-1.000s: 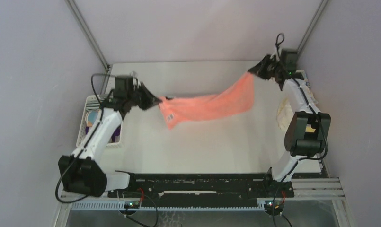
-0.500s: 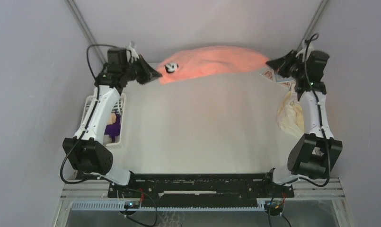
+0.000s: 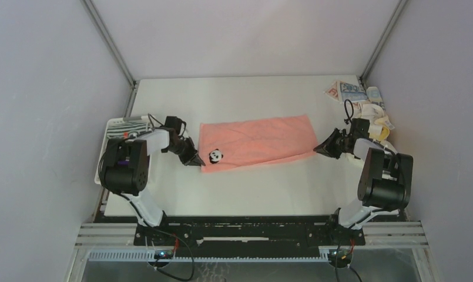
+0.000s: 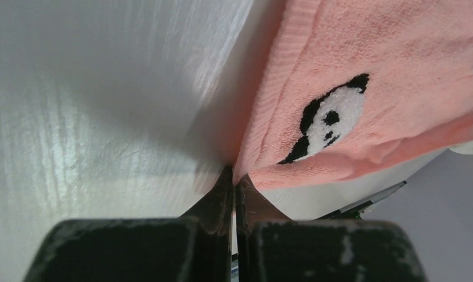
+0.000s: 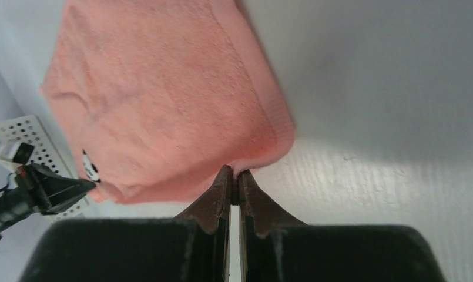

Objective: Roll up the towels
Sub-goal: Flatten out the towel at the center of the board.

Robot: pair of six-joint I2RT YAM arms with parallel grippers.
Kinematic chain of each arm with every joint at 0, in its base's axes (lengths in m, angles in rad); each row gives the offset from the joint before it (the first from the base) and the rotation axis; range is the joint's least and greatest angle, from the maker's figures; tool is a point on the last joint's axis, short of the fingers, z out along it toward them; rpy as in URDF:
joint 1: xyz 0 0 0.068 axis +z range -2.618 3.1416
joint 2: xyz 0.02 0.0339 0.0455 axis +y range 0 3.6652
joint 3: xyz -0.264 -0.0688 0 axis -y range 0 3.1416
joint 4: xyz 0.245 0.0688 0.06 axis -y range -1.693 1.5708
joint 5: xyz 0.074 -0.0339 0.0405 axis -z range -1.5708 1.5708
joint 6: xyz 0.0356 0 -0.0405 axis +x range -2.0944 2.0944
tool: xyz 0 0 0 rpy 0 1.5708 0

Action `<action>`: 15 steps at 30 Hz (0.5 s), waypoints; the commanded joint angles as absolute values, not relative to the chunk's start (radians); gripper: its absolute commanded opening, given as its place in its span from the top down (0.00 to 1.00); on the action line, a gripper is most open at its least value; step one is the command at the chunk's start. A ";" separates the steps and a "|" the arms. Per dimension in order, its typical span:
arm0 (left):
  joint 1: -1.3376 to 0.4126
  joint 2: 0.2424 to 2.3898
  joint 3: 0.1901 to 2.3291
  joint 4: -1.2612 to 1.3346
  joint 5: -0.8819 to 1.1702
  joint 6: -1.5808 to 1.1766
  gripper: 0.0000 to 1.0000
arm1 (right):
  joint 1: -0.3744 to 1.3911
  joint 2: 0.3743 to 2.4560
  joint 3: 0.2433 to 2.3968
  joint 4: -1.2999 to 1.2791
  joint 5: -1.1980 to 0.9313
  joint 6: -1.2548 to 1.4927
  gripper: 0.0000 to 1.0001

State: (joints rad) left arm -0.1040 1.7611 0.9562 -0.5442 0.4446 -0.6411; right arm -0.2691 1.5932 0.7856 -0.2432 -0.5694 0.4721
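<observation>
Salmon-pink towel (image 3: 254, 140) lies spread flat across the middle of the table (image 3: 251, 194), long side running left to right, slightly tilted. Panda patch (image 3: 216, 155) sits face up near its lower-left corner.

Left gripper (image 3: 194, 161) is low at that lower-left corner, jaws pressed together. In the left wrist view the corner cloth runs right into the tips, pinched.

Right gripper (image 3: 319, 149) is low at the lower-right corner, jaws likewise together. The right wrist view shows the rounded corner meeting the tips, nipped between them.

White slotted basket (image 3: 109, 128) stands at the left edge behind the left arm. Heap of other towels (image 3: 363, 100) sits at upper right.
</observation>
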 commanded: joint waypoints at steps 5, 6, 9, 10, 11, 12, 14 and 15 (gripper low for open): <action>-0.097 1.600 0.817 -0.563 0.253 -0.628 0.87 | -0.276 1.480 0.663 -0.316 -0.489 0.382 0.80; -0.096 1.575 0.802 -0.572 0.233 -0.628 0.81 | -0.276 1.438 0.635 -0.317 -0.467 0.384 0.74; -0.097 1.492 0.781 -0.619 0.168 -0.619 0.69 | -0.271 1.283 0.590 -0.361 -0.374 0.379 0.60; -0.096 1.463 0.780 -0.635 0.146 -0.617 0.63 | -0.265 1.224 0.586 -0.381 -0.343 0.375 0.57; -0.096 1.427 0.782 -0.652 0.124 -0.614 0.59 | -0.253 1.168 0.585 -0.399 -0.317 0.373 0.54; -0.097 1.396 0.787 -0.674 0.101 -0.611 0.58 | -0.240 1.116 0.586 -0.405 -0.299 0.371 0.52; -0.112 1.321 0.803 -0.696 0.071 -0.614 0.56 | -0.211 1.028 0.585 -0.382 -0.320 0.384 0.48; -0.137 1.288 0.813 -0.701 0.063 -0.620 0.55 | -0.195 1.010 0.584 -0.347 -0.367 0.396 0.46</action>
